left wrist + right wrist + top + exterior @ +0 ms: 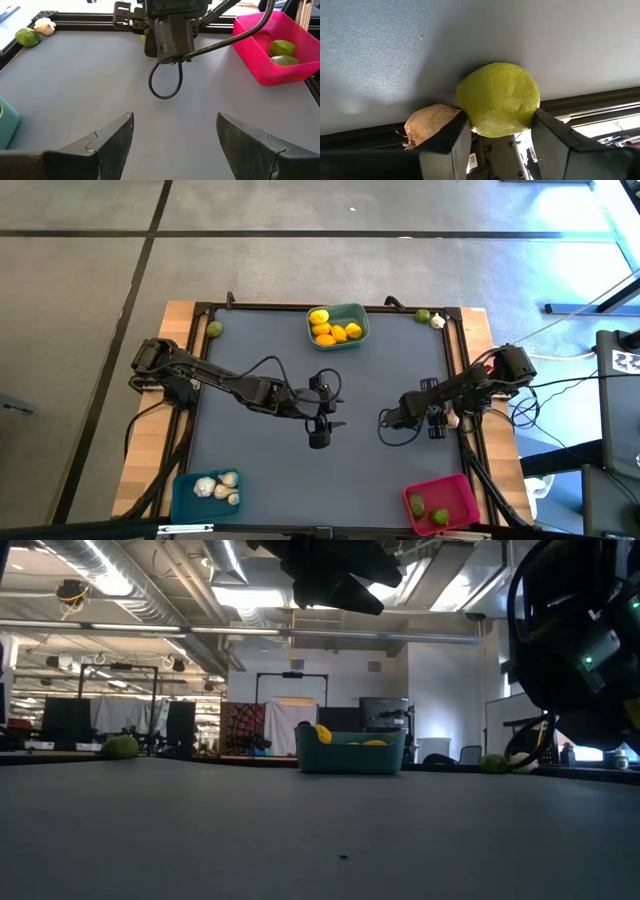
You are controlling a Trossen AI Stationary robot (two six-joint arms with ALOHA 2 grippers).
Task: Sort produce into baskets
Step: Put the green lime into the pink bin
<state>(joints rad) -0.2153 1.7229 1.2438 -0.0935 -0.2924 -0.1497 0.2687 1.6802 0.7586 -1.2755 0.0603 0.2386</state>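
Note:
My right gripper (pixel 500 131) is at the table's right edge (pixel 447 420), shut on a yellow-green lime (pixel 497 97) that lies by the edge rail. A garlic bulb (pixel 427 124) lies right beside the lime. My left gripper (pixel 175 135) is open and empty above the table's middle (pixel 337 410). The teal basket (pixel 362 315) at the far edge holds lemons. The blue basket (pixel 180 490) at the near left holds garlic bulbs. The pink basket (pixel 458 485) at the near right holds two limes. My right gripper pinches the lime's two opposite sides (pixel 470 112) between its two fingers. The fingers come low from the table's middle and point toward the right edge rail. The lime rests on the table against the rail, with the garlic bulb next to one finger (pixel 452 140).
A loose lime (pixel 213 329) lies at the far left corner. Another lime (pixel 422 316) and a garlic bulb (pixel 437 322) lie at the far right corner. A raised dark rail (pixel 462 380) runs round the table. The right arm's cable loop (pixel 165 82) hangs over the middle.

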